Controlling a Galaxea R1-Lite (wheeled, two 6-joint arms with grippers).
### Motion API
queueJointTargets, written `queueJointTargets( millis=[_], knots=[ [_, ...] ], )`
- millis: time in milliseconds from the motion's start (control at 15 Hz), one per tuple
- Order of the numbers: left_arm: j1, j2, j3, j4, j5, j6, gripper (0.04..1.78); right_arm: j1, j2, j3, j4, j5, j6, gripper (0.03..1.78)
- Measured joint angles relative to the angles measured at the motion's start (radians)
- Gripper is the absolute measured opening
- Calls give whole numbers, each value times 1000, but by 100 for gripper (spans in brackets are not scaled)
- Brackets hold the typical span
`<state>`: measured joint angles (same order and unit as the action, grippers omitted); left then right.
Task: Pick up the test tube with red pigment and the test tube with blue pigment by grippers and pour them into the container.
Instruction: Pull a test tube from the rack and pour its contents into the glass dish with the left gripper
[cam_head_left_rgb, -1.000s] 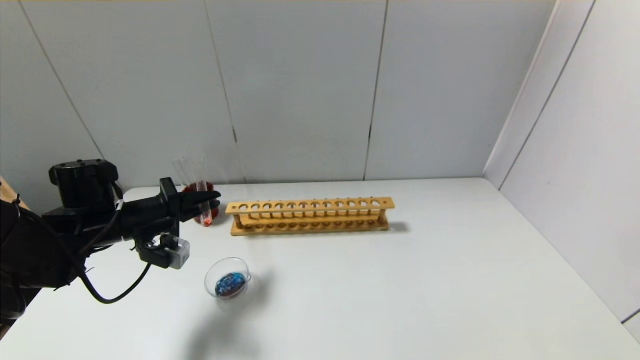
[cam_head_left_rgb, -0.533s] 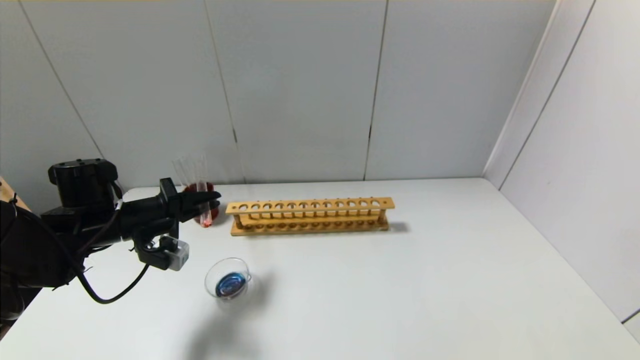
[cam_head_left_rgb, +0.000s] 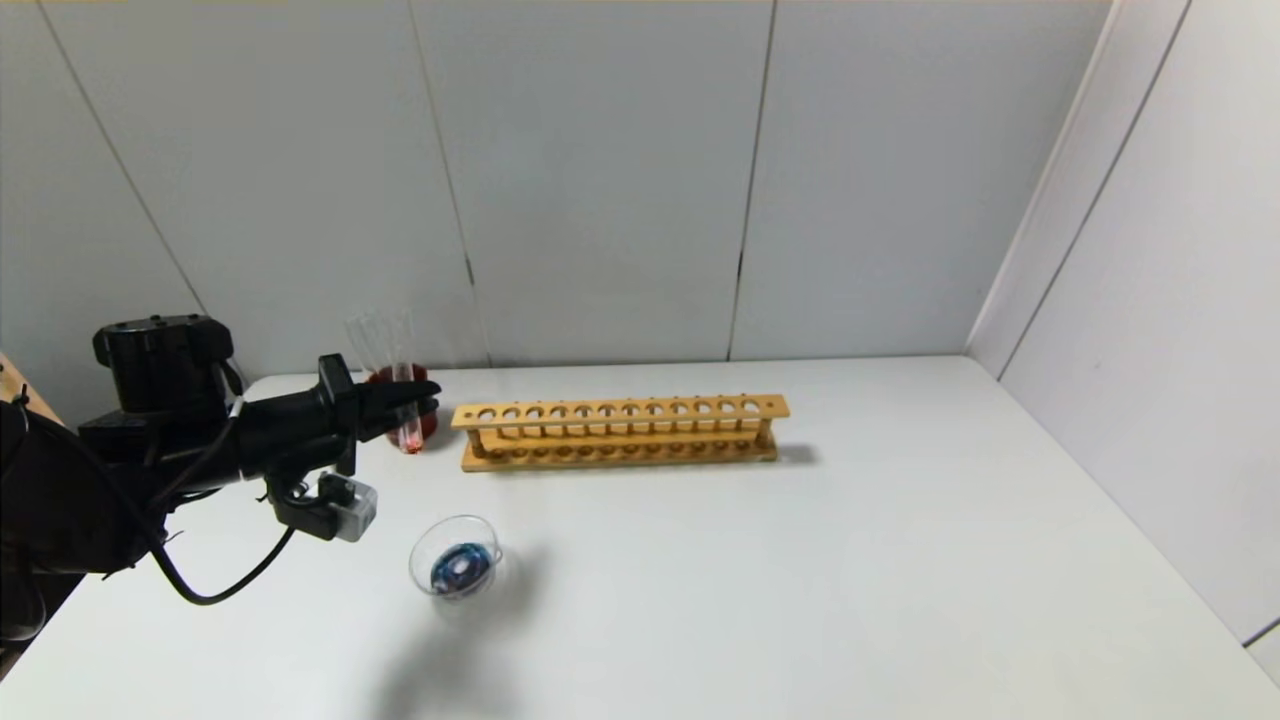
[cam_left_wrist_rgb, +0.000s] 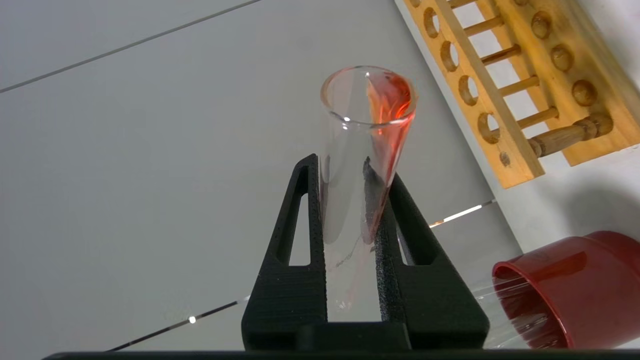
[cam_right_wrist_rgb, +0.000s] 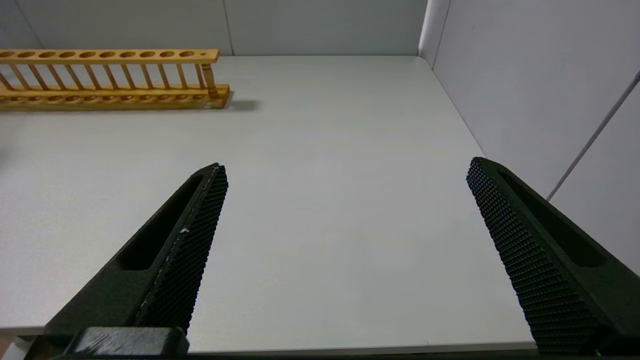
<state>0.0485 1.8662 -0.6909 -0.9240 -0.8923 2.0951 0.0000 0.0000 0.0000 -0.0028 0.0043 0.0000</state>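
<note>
My left gripper (cam_head_left_rgb: 428, 398) hangs over the table's far left, shut on the test tube with red pigment (cam_head_left_rgb: 408, 437), which stands roughly upright with orange-red liquid at its lower end. In the left wrist view both fingers (cam_left_wrist_rgb: 300, 210) press the glass of the red-pigment tube (cam_left_wrist_rgb: 367, 115), and a red film runs down its inner wall. The container (cam_head_left_rgb: 455, 558), a low clear beaker holding blue liquid, sits on the table in front of and below that gripper. The test tube with blue pigment is out of view. My right gripper (cam_right_wrist_rgb: 347, 165) is open over bare table near the front edge.
A dark red cup (cam_head_left_rgb: 425, 425) with clear tubes (cam_head_left_rgb: 375, 340) stands just behind the held tube, also seen as the red cup (cam_left_wrist_rgb: 565, 290) in the left wrist view. A long wooden tube rack (cam_head_left_rgb: 620, 430) lies to the right along the back. A wall closes the right side.
My left arm has stayed almost still with the tube. The blue liquid in the beaker has changed its surface pattern.
</note>
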Motion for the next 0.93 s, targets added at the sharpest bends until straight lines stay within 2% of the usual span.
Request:
queueJointTargets(
  millis=[933],
  knots=[
    [-1, -19, -13, 7, 1, 67, 32, 0, 0, 0, 0, 0, 0, 175]
  ],
)
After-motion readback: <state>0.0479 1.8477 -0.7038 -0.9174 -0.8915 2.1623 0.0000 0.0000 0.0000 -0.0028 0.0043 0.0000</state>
